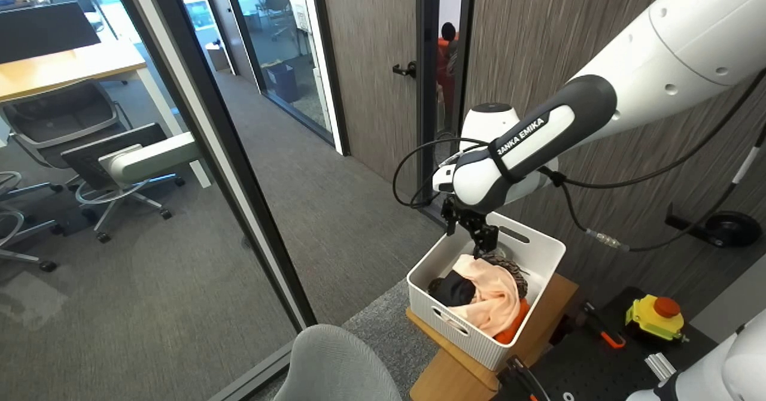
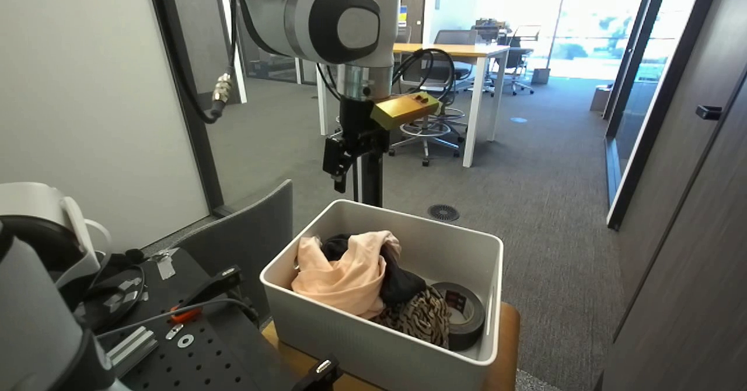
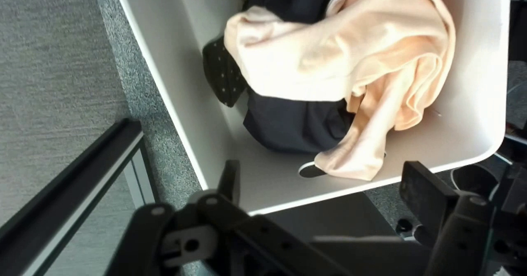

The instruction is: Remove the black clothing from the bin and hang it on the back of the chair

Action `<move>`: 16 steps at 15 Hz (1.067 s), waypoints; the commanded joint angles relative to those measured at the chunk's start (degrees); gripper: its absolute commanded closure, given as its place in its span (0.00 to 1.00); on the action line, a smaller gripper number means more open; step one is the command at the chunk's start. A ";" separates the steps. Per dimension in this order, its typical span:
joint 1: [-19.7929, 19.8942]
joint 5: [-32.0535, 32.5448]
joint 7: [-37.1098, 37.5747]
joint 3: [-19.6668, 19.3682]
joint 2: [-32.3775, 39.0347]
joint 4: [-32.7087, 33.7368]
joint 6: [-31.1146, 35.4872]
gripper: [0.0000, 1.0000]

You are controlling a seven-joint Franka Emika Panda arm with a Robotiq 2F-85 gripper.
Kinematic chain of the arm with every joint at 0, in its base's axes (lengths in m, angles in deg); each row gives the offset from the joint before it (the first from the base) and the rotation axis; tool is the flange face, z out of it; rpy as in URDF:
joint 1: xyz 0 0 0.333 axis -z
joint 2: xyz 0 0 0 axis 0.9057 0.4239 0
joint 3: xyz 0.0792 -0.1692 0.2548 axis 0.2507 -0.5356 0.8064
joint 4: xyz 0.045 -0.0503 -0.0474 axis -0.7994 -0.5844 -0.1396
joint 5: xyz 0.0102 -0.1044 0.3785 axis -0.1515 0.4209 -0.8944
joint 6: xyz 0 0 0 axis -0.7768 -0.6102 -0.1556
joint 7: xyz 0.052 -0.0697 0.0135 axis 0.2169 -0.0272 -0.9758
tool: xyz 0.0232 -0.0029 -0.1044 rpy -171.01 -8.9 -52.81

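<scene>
The black clothing (image 1: 456, 289) lies in the white bin (image 1: 476, 338), partly covered by a peach cloth (image 1: 497, 293). In an exterior view it shows as a dark fold (image 2: 401, 281) beside the peach cloth. In the wrist view the black clothing (image 3: 296, 123) shows below and above the peach cloth. My gripper (image 2: 351, 172) is above the bin rim, apart from the clothes. In the wrist view the gripper (image 3: 321, 175) is open and empty, its fingers framing the bin's handle-slot wall. The grey chair (image 1: 341, 365) stands beside the bin; its back (image 2: 251, 239) also shows in an exterior view.
A leopard-print cloth (image 2: 425, 315) and a tape roll (image 2: 474, 324) share the bin, with an orange cloth (image 1: 516, 328). The bin stands on a wooden support (image 1: 449, 377). A black pegboard table (image 1: 589, 371) with an emergency stop (image 1: 658, 317) is near. A glass partition (image 1: 239, 179) stands behind the chair.
</scene>
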State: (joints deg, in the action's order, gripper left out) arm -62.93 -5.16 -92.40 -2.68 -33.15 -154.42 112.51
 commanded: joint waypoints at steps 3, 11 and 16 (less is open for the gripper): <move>-3.57 -3.37 -8.93 -0.29 5.78 3.88 -1.17 0.00; -2.68 -0.33 -12.11 0.69 18.98 9.22 -2.52 0.00; -2.80 6.05 -11.50 -0.27 25.59 13.34 -4.37 0.00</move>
State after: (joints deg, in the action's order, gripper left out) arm -66.03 -2.75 -103.68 -2.56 -11.17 -145.20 110.77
